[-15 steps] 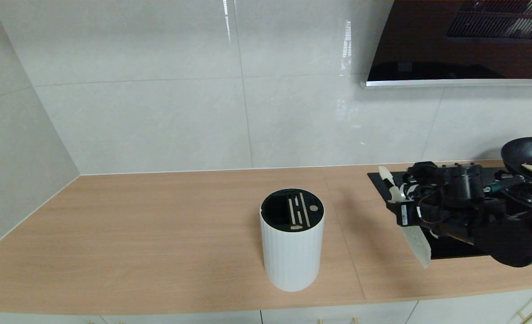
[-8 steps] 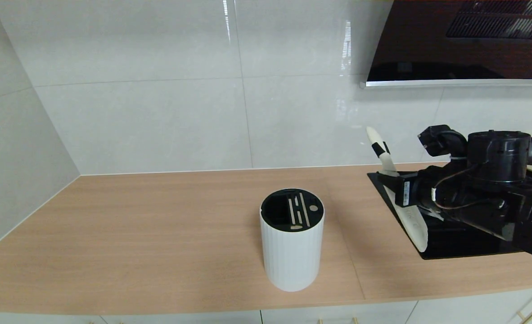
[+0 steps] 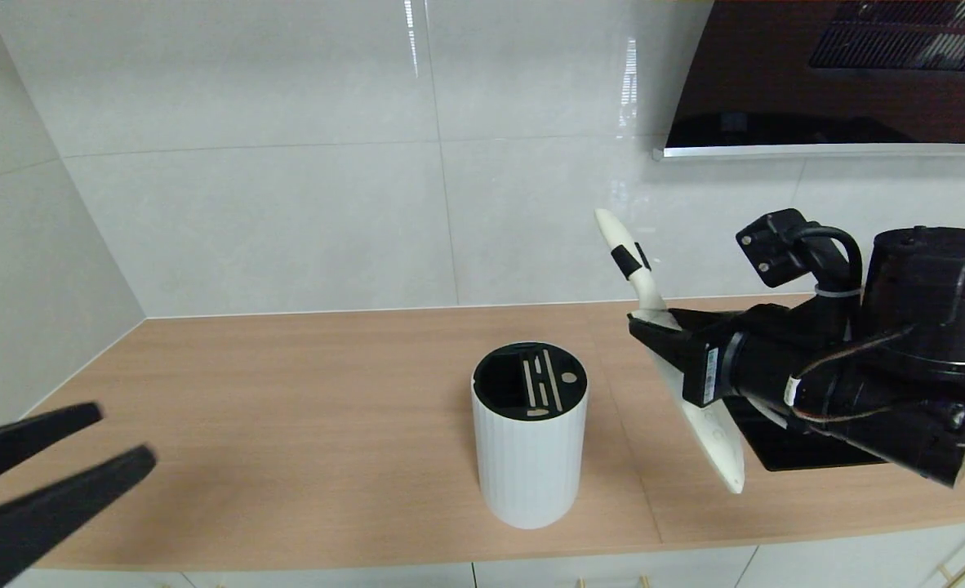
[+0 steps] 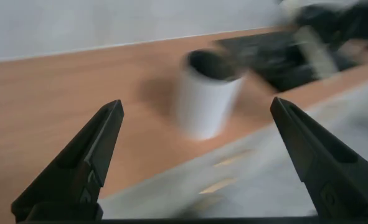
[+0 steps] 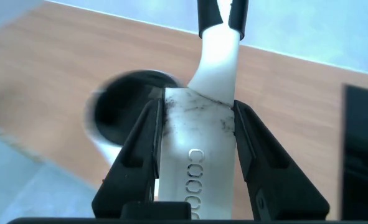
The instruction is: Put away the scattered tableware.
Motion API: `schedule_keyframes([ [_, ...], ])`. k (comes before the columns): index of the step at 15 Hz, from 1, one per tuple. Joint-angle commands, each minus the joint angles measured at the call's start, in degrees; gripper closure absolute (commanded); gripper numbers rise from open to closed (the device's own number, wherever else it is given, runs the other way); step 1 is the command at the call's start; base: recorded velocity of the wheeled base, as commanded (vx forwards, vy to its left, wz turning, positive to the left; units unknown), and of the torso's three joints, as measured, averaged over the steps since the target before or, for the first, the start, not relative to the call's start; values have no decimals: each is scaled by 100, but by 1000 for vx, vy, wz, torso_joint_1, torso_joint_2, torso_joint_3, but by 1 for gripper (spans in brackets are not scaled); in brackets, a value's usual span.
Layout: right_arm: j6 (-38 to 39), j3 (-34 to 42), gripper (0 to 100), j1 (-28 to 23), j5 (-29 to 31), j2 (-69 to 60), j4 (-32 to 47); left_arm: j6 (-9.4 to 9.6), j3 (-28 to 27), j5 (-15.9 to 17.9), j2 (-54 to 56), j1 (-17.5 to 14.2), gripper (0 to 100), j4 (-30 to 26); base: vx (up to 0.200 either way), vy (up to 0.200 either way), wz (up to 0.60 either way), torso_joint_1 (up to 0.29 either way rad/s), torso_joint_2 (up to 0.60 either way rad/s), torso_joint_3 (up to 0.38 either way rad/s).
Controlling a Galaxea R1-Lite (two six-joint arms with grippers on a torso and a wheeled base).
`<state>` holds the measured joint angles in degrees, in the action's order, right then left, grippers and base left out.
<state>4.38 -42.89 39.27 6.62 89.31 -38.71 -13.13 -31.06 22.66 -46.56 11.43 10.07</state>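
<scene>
White utensil point(image 3: 713, 433) slants in jaws of the right arm point(image 3: 858, 384), near the holder point(image 3: 529, 457).

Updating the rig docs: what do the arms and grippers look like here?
Both black. The left gripper has two long tapered fingers. The right gripper has black fingers and a white label on its body; the thick cylindrical right arm carries black cables and a white tie.

Right gripper point(image 3: 669, 336) is just right of the white holder point(image 3: 530, 433), above rim level. Its fingers are clamped on a white utensil point(image 3: 715, 433), handle up, broad end down. Left gripper point(image 3: 121, 434) is well left of the holder, low, fingers spread wide.
</scene>
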Motion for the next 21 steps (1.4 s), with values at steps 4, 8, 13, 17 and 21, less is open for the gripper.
schedule_keyframes([
  [4,406,-18,100,1013,331,113,-5,-2598,-1016,-130,-3896,2117,0,2895,0,0,0,0,0,0],
  [8,617,-36,100,1391,384,201,-23,-2598,-1262,-174,-4582,2451,0,3001,0,0,0,0,0,0],
  [13,723,-62,100,1479,498,386,-23,-2554,-1552,-1001,-5469,2794,0,3924,0,0,0,0,0,0],
  [17,731,-44,100,1567,516,465,-49,-2554,-1640,-1071,-5487,2873,0,3976,0,0,0,0,0,0],
  [21,731,-27,100,1575,560,456,-49,-2554,-1772,-1176,-5619,2864,0,3976,0,0,0,0,0,0],
])
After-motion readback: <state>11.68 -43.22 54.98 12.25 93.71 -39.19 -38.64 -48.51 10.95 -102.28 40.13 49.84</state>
